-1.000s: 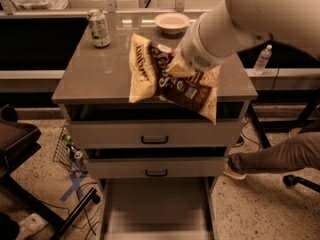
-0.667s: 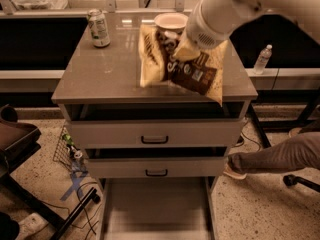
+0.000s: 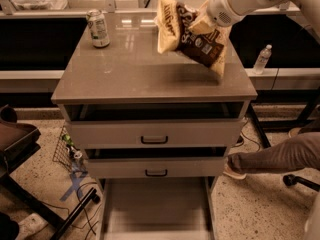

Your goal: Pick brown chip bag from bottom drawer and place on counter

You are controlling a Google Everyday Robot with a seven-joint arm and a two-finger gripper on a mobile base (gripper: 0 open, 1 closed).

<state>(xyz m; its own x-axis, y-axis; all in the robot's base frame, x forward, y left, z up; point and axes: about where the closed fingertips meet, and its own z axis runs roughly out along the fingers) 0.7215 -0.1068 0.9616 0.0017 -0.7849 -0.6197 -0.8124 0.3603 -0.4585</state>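
The brown chip bag (image 3: 192, 36), dark brown in the middle with cream-yellow edges, hangs tilted in the air over the back right of the counter (image 3: 140, 69). My gripper (image 3: 200, 25) is shut on the bag's upper right part, and the white arm comes in from the top right. The bag casts a shadow on the counter below it and does not touch the surface. The bottom drawer (image 3: 155, 209) is pulled out wide at the bottom of the view, and its flat floor is bare.
A drink can (image 3: 98, 28) stands at the counter's back left. The two upper drawers (image 3: 154, 134) are slightly open. A water bottle (image 3: 261, 59) stands on a ledge to the right. A person's leg (image 3: 275, 156) reaches in at the right, by the cabinet.
My arm has lifted the bag higher and carried it back and to the right over the counter. The bowl at the back of the counter is now hidden behind the bag.
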